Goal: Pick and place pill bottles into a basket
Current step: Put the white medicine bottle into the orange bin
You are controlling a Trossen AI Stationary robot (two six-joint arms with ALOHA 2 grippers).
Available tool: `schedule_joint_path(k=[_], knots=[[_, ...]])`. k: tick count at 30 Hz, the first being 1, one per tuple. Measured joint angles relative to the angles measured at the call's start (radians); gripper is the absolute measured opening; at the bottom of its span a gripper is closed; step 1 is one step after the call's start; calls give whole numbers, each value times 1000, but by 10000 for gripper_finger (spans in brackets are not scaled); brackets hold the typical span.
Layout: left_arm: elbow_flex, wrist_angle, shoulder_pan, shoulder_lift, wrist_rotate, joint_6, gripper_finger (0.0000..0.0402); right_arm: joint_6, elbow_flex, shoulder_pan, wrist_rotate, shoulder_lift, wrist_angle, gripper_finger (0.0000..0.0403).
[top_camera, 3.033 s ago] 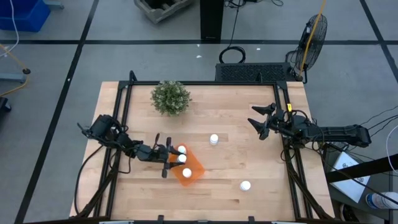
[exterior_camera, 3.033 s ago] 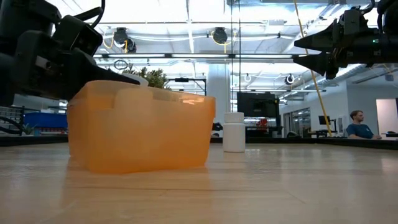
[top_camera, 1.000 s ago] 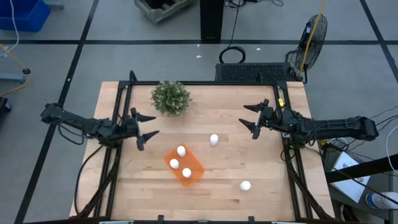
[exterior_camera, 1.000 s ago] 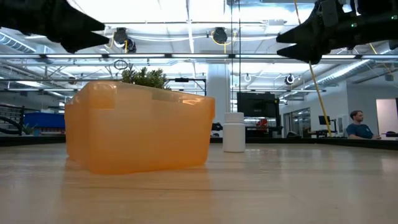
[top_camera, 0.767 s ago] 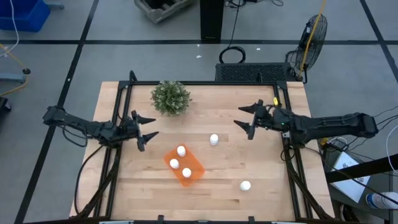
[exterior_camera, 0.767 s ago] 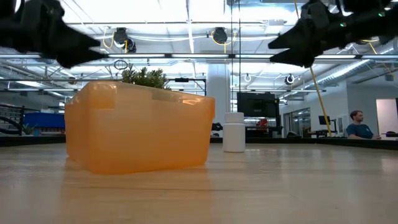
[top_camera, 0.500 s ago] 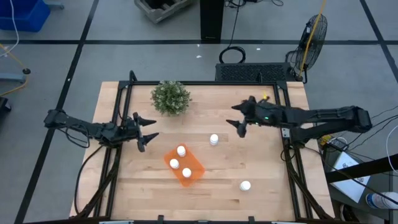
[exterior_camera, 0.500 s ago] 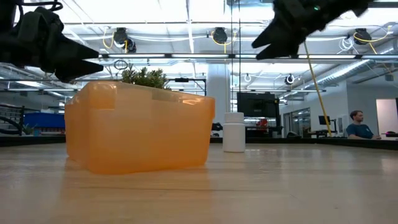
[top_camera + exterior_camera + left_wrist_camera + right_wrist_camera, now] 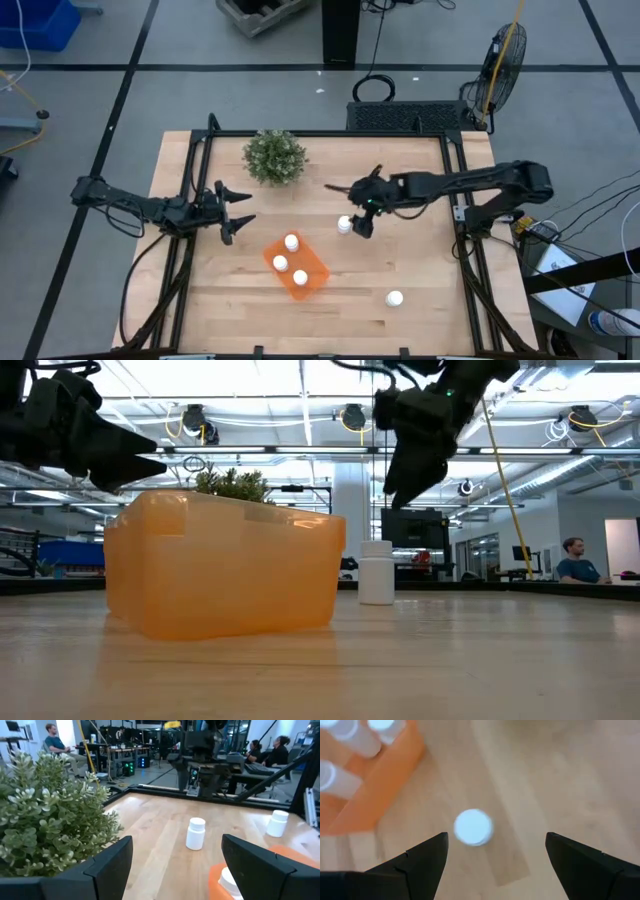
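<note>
**Right hand open above a lone pill bottle**

The right hand (image 9: 362,205), fingers spread, hangs directly over an upright pill bottle (image 9: 344,225) mid-table, not touching it. Near it, the orange basket (image 9: 312,281) holds three bottles (image 9: 291,242). Another bottle (image 9: 394,298) stands well apart. Farther off, the left hand (image 9: 236,205) waits open beside the plant (image 9: 274,157).

White pill bottles (image 9: 344,224), bright orange basket (image 9: 312,276), green plant (image 9: 274,157), pale wooden table (image 9: 400,255).

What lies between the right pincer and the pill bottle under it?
Nothing: in the right wrist view the open right pincer hangs above the pill bottle, with the orange basket nearby.
</note>
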Motion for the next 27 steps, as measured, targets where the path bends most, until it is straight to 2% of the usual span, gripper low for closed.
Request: schedule_joint_path(k=[9,18,27], knots=[[0,-5,0,1,-6,156,306,14,17,16,-74,117,18,325],[0,-5,0,1,-7,160,315,5,17,16,-92,182,86,325],[0,-5,0,1,-7,159,306,-9,17,16,-116,213,123,325]])
